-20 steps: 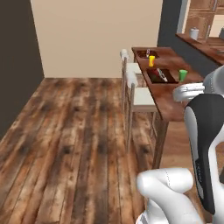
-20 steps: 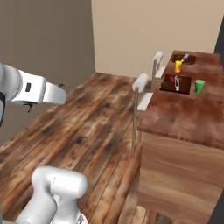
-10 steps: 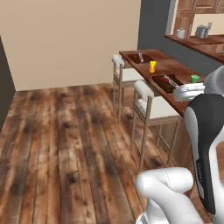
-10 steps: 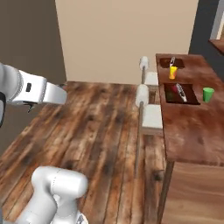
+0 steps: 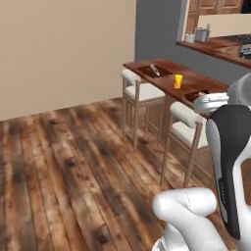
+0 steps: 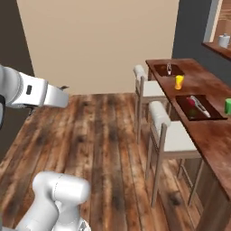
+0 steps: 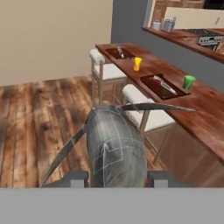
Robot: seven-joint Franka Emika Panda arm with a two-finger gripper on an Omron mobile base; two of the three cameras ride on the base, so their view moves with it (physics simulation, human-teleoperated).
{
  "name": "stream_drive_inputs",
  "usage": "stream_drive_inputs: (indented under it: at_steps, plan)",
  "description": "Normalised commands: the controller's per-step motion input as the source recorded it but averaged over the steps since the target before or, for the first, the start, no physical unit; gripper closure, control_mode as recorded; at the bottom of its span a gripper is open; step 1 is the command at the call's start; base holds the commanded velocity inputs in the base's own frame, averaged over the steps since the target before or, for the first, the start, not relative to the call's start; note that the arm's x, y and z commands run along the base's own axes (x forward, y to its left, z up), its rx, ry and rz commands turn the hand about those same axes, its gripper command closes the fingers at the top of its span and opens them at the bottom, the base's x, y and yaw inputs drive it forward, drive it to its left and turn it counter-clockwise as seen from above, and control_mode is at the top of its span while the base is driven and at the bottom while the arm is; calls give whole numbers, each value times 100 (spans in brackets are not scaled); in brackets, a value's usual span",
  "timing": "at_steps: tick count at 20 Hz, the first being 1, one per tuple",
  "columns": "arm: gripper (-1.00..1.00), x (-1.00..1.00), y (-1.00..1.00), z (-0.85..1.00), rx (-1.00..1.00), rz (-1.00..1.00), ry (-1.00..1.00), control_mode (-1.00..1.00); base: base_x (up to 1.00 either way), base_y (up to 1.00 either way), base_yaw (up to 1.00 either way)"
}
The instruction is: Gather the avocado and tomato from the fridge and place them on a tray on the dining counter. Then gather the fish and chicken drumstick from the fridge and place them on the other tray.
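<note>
Your gripper (image 7: 116, 178) is clamped on the grey fish (image 7: 114, 146), its body filling the gap between the 2 fingertips (image 7: 75, 179) in the hand view. The dining counter (image 6: 205, 121) lies ahead to the right, carrying 2 dark trays: the near tray (image 6: 198, 107) already holds food, the far tray (image 6: 168, 69) sits beyond an orange cup (image 6: 179, 82). 2 white-cushioned stools (image 6: 169, 135) stand beside the counter.

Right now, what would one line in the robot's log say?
phase: carrying | held: fish, jaws shut on it | heading: dining counter | near tray: has items | far tray: has an item
</note>
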Motion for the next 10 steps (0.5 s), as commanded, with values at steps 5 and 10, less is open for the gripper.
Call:
stream_drive_inputs:
  at_steps: [5, 10]
  plan:
    - [100, 0, 0, 0, 0, 0, 0, 100, 100, 94, -35]
    - [100, 0, 0, 0, 0, 0, 0, 100, 100, 16, -15]
